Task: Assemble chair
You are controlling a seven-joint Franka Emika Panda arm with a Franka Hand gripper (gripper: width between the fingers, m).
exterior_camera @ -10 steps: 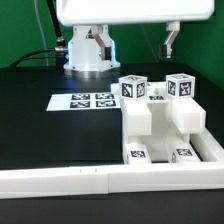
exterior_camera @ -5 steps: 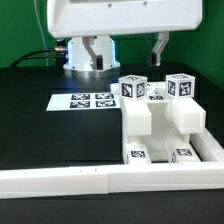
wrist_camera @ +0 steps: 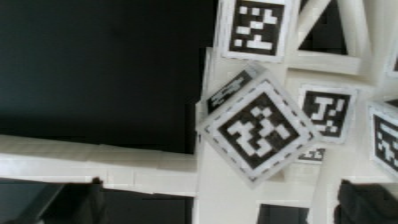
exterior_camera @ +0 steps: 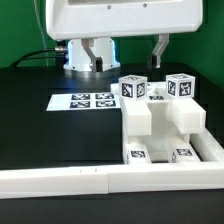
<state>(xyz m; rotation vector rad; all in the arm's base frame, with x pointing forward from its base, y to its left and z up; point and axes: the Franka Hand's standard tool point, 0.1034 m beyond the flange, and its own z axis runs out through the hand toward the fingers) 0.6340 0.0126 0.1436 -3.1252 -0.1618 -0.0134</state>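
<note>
Chair: the small chunky matte-white plastic chair (exterior_camera: 160, 118) of blocky pieces with black-and-white square tags stands on the black worktop (exterior_camera: 40, 125), toward the exterior view's right, just behind the long white border rail (exterior_camera: 90, 178).
Marker board: the thin flat white marker board (exterior_camera: 87, 101) lies beside the chair, on the exterior view's left.
End effector: the end effector (exterior_camera: 158, 52) hangs above the chair, touching nothing; both dark fingers show clearly, the jaws wide apart.
Wrist view: tagged white pieces (wrist_camera: 263, 125) fill the picture's right half, close and slightly blurred.
</note>
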